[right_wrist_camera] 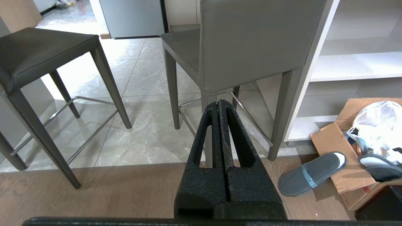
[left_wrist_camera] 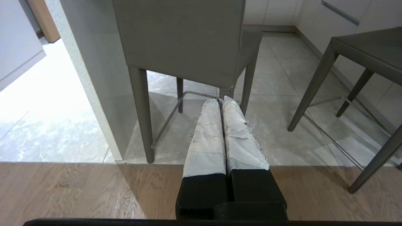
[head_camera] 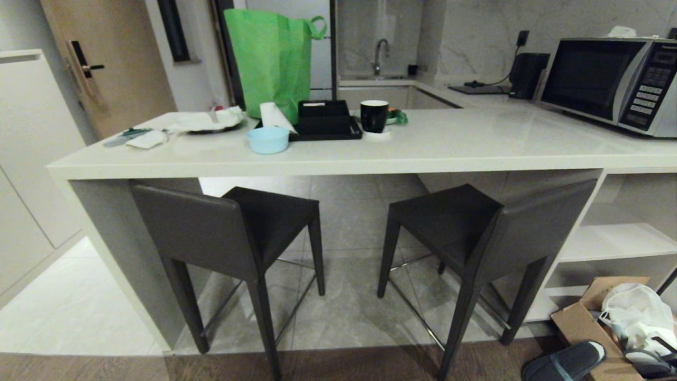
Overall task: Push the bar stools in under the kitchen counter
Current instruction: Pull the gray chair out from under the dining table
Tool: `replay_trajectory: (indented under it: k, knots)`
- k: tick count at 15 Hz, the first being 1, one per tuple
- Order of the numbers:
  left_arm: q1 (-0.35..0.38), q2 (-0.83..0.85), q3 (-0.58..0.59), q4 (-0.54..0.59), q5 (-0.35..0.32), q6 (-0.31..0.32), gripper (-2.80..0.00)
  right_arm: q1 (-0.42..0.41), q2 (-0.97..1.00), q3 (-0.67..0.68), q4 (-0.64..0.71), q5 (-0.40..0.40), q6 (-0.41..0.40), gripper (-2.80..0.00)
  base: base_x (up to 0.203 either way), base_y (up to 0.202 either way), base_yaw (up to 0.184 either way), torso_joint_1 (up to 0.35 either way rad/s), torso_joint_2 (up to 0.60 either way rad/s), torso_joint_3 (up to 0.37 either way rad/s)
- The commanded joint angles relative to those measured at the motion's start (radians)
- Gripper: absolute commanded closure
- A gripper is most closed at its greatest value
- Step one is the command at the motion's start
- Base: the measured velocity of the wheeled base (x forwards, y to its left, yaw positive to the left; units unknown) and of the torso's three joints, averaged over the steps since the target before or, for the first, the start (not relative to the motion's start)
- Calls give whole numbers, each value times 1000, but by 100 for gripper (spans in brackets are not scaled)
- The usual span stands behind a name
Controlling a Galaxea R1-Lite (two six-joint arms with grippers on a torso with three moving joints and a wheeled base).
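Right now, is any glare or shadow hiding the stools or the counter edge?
Head view: soft glare on the kitchen counter, its edge clear; both bar stools shadowed yet readable, straight lines bowed. Left wrist view: floor washed out beside the panel leg. Right wrist view: evenly lit.

Dim, even indoor light; glare on the kitchen counter (head_camera: 476,143) and floor tiles (left_wrist_camera: 47,125), edges bowed, focus sharp.
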Motion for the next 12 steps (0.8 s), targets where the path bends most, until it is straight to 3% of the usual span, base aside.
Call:
replay_trajectory:
  k: [1,12]
  knots:
    - [0,-5,3,0,0,0,0,0,0,0,0,0,0,0,0,0,0,0,0,0]
    - [0,-5,3,0,-1,1,0,0,0,0,0,0,0,0,0,0,0,0,0,0]
